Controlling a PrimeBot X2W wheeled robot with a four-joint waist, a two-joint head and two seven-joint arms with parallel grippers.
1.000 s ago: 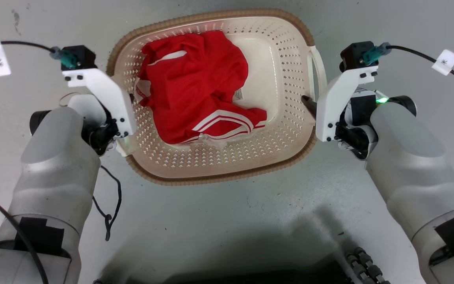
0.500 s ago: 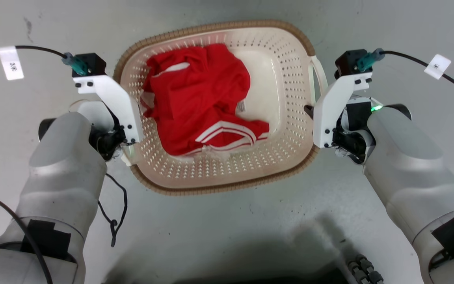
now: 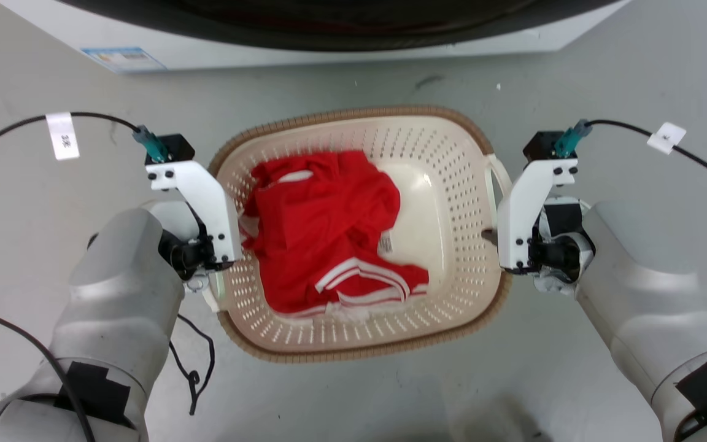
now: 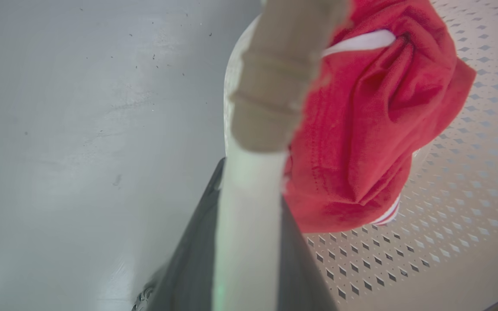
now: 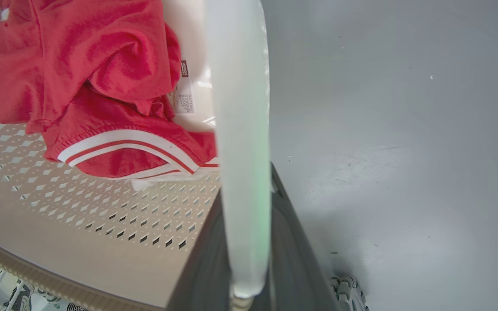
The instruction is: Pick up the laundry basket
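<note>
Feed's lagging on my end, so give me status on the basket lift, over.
The left gripper and right gripper each shut on a white handle of the laundry basket. Inside, a red garment. Ahead, the washing machine, not touching.

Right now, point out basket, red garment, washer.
basket (image 3: 353, 355), head view, brown rim on the near side.
red garment (image 3: 323, 233), head view, middle of the cloth.
washer (image 3: 206, 54), head view, white front panel.

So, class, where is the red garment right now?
In the head view, the red garment lies crumpled inside the laundry basket, toward the robot's left side of it.
</note>
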